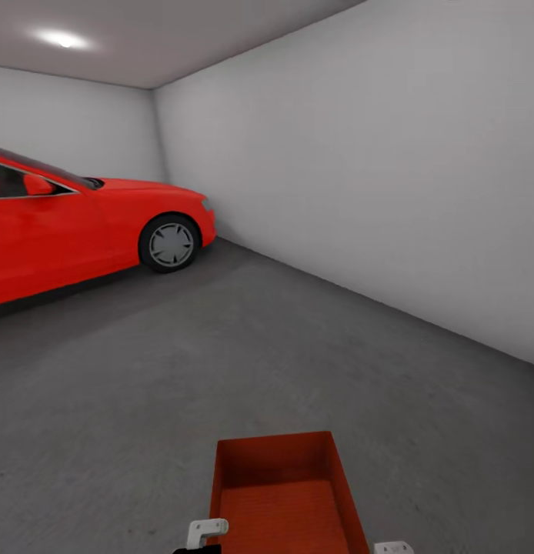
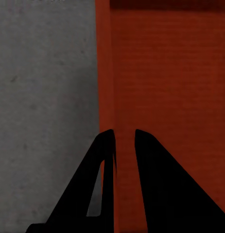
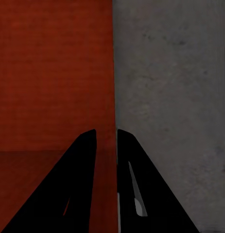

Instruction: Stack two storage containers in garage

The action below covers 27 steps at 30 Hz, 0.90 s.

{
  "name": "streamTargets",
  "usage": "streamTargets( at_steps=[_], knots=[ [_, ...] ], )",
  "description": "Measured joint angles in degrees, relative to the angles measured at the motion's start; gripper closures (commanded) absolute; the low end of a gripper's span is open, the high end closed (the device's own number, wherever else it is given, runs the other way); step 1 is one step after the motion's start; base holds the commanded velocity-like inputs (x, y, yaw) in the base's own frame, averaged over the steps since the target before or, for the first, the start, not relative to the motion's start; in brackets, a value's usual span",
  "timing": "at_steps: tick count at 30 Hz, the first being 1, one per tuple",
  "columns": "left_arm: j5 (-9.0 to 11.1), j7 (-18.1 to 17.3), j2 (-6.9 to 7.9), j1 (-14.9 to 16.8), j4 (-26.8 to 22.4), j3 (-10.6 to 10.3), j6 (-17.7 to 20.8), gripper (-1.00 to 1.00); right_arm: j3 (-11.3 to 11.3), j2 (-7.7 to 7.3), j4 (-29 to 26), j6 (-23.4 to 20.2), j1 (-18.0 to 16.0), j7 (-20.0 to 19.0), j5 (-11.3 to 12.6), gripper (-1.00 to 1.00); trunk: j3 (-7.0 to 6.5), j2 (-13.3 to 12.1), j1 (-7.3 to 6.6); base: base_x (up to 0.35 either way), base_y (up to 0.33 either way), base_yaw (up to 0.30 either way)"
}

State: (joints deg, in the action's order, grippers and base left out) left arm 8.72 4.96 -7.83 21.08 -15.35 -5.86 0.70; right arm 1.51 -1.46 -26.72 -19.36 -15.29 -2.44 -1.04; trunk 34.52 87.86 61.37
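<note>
One storage container (image 1: 286, 496) over garage floor (image 1: 221, 369). Left gripper (image 2: 124, 133), right gripper (image 3: 106, 132) each pinching one side wall. One red car (image 1: 82, 227).

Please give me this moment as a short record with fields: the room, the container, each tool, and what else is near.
room: garage, dark grey floor, pale grey walls
container: one orange-red storage container, open top, empty inside, held in front of the robot above the floor
left tool: fingers astride the container's side wall, one inside, one outside
right tool: fingers astride the opposite side wall, the same way
nearby: red car ahead to the left, parked by the far wall
ceiling: one spotlight lit
</note>
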Motion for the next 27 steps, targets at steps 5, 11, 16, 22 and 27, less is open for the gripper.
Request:
streamTargets(
  at_steps=[5,11,16,22,27],
  knots=[
    [0.00,0.00,0.00,0.00,0.00,0.00,0.00,1.00,-0.01,0.00,0.00,0.00,0.00,0.00,0.00,1.00,0.11,0.00,0.00,0.000,0.000,-0.263],
    [0.00,0.00,0.00,0.00,0.00,0.00,0.00,1.00,-0.01,0.00,0.00,0.00,0.00,0.00,0.00,1.00,0.23,0.00,0.00,0.000,0.000,-0.263],
    [0.00,0.00,0.00,0.00,0.00,0.00,0.00,1.00,-0.01,0.00,0.00,0.00,0.00,0.00,0.00,1.00,0.34,0.00,0.00,0.000,0.000,-0.264],
    [0.00,0.00,0.00,0.00,0.00,0.00,-0.02,1.00,0.00,0.00,-0.02,0.00,0.00,0.00,0.00,1.00,0.46,0.00,0.00,0.000,0.000,-0.264],
    [0.00,0.00,0.00,0.00,0.00,0.00,-0.01,1.00,0.00,0.00,-0.01,0.00,0.00,0.00,0.00,1.00,0.56,0.00,0.00,0.000,0.000,-0.264]
  ],
)
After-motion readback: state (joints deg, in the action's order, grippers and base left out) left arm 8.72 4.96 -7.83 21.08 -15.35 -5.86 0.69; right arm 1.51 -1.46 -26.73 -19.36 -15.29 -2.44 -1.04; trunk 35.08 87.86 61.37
